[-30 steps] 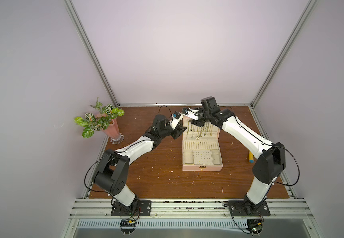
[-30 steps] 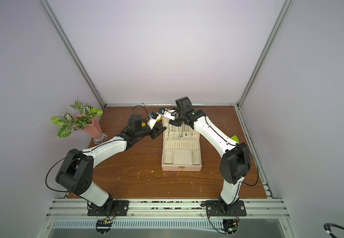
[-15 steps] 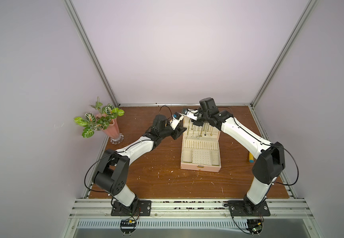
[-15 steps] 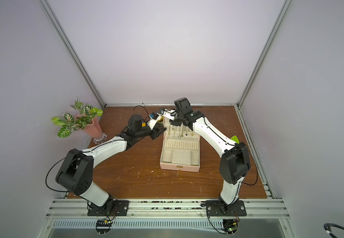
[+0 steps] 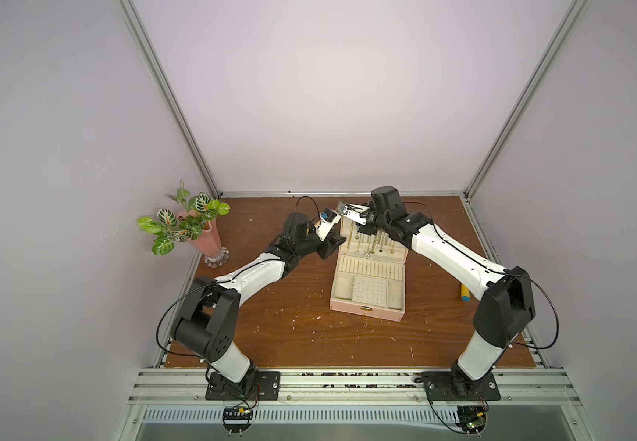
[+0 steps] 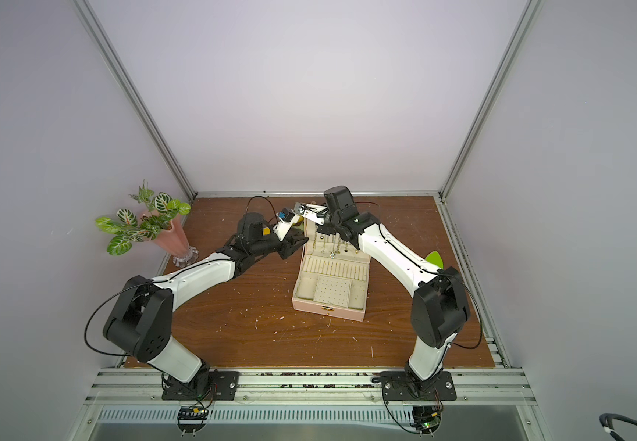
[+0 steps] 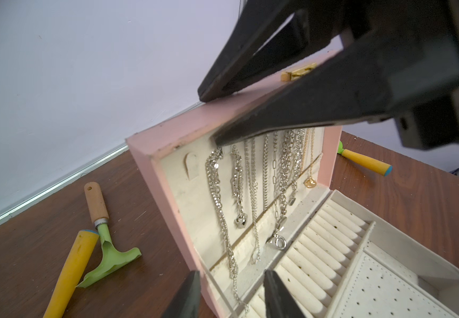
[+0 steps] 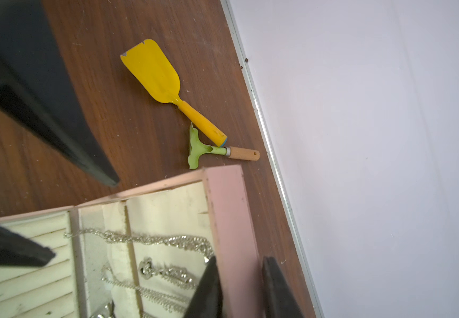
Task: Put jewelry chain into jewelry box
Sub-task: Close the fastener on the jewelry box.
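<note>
Right fingers (image 8: pixel 206 291) straddled top rim of jewelry box (image 5: pixel 347 307) lid (image 7: pixel 189 122), clamp unclear to me; left fingers (image 7: pixel 187 297) gaped across its side wall; chains (image 7: pixel 215 181) hung lengthwise below right pair

We see pale lilac walls (image 5: pixel 309 95), joined by aluminium corner posts (image 5: pixel 168 99), enclosing a scratched, evenly lit brown wooden tabletop (image 5: pixel 290 324).

Jewelry box (image 5: pixel 384 314), pink, lid raised: one. Silver chains (image 7: pixel 214 187) hung in the lid: at least five, too tangled for an exact count. Gold pendant chain (image 7: pixel 310 180): one. Yellow shovel (image 8: pixel 154 74): one. Green rake (image 8: pixel 196 150), wooden handle: one. Green-bladed tool (image 7: pixel 363 162), yellow handle: one. Plant in pink vase (image 5: pixel 206 242): one.
</note>
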Motion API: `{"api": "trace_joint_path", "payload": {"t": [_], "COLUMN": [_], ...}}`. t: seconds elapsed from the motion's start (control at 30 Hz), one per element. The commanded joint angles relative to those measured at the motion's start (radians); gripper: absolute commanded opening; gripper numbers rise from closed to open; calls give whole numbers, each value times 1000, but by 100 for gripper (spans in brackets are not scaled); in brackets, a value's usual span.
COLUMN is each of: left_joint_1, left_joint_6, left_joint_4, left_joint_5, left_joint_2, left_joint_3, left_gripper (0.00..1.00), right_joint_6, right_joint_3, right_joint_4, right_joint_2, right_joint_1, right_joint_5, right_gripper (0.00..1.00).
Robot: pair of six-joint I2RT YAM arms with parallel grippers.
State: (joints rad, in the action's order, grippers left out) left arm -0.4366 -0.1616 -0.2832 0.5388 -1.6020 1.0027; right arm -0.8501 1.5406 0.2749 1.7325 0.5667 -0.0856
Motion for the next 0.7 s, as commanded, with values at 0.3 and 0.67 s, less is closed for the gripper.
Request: {"api": "trace_joint_path", "payload": {"t": [0.3, 0.67], "left_joint_1": [-2, -1], "left_joint_6": [2, 49], "left_joint_4": [-19, -89], "left_joint_5": [4, -36], "left_joint_2": [33, 134], "left_joint_3": [19, -64], "left_gripper": [41, 45], "right_joint_6": [2, 158], "right_joint_3": [-62, -156], "right_joint_4": [-78, -211], "right_joint_2": [-80, -264], "right_joint_1": [12, 13], "right_joint_5": [24, 88], "right_gripper": [35, 64]}}
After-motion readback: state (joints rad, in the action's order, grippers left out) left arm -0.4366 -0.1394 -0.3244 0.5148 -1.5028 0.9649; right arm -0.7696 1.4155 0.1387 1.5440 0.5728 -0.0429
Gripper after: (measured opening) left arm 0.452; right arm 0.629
